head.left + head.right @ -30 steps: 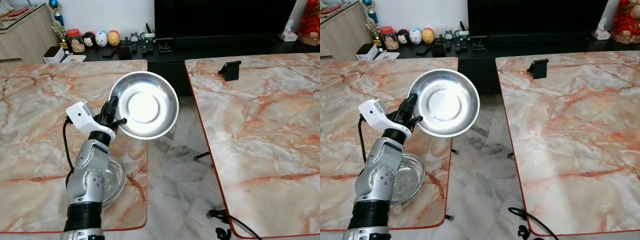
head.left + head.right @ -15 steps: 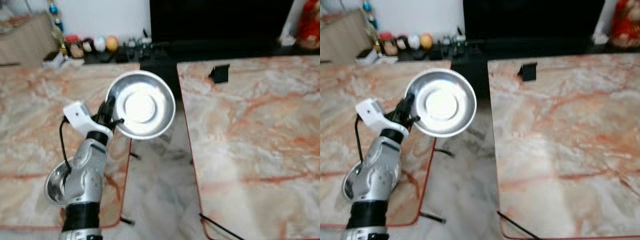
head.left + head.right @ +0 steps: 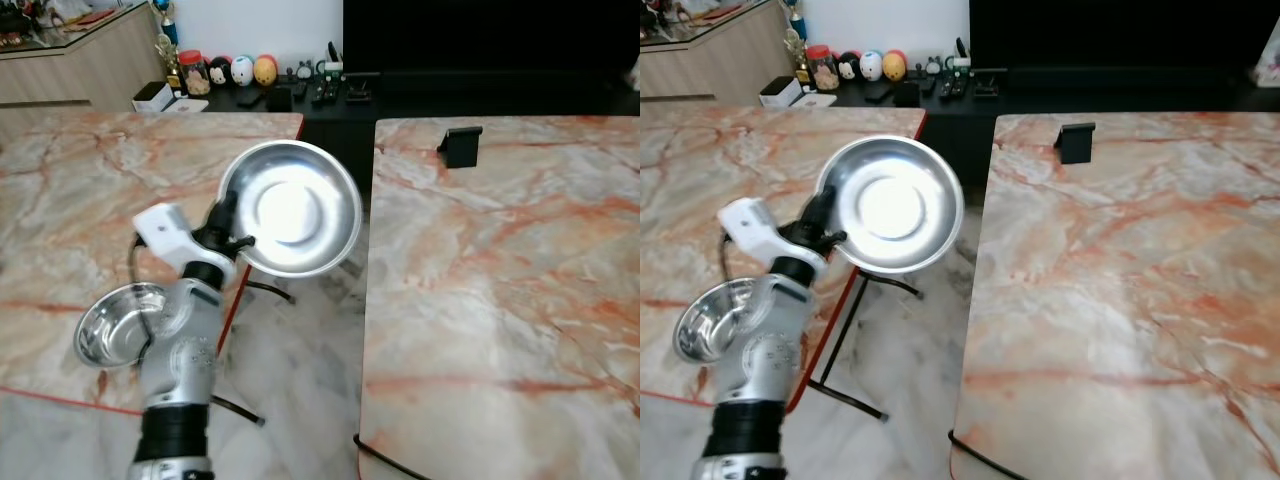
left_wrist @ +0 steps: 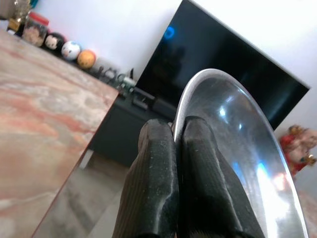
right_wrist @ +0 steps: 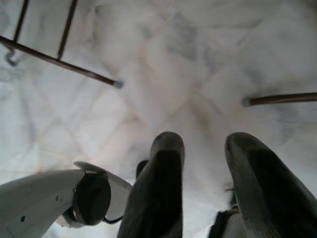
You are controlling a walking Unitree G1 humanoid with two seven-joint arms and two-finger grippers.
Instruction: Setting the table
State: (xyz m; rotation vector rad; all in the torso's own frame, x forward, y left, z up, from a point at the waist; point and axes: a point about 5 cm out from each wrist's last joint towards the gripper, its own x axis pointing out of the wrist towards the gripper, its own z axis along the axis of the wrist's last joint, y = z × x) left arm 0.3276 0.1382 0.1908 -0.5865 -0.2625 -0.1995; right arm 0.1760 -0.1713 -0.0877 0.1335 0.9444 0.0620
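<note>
A shiny steel plate (image 3: 292,208) is held tilted, its hollow toward me, over the gap between two marble tables. My left gripper (image 3: 228,226) is shut on the plate's left rim; in the left wrist view its black fingers (image 4: 158,168) clamp the rim of the plate (image 4: 233,144). A second steel bowl (image 3: 118,324) rests on the left table (image 3: 90,190) near its front edge, beside my forearm. My right gripper (image 5: 203,163) hangs low over the floor with its fingers apart and nothing between them.
The right marble table (image 3: 520,280) carries a small black stand (image 3: 461,146) near its far left corner. A dark TV console (image 3: 330,95) with toys and remotes lines the back wall. Marble floor (image 3: 300,360) and thin table legs lie between the tables.
The camera has swung, so the whole scene shifted and the second bowl now shows beside my arm. The left gripper still holds the plate in the same pose.
</note>
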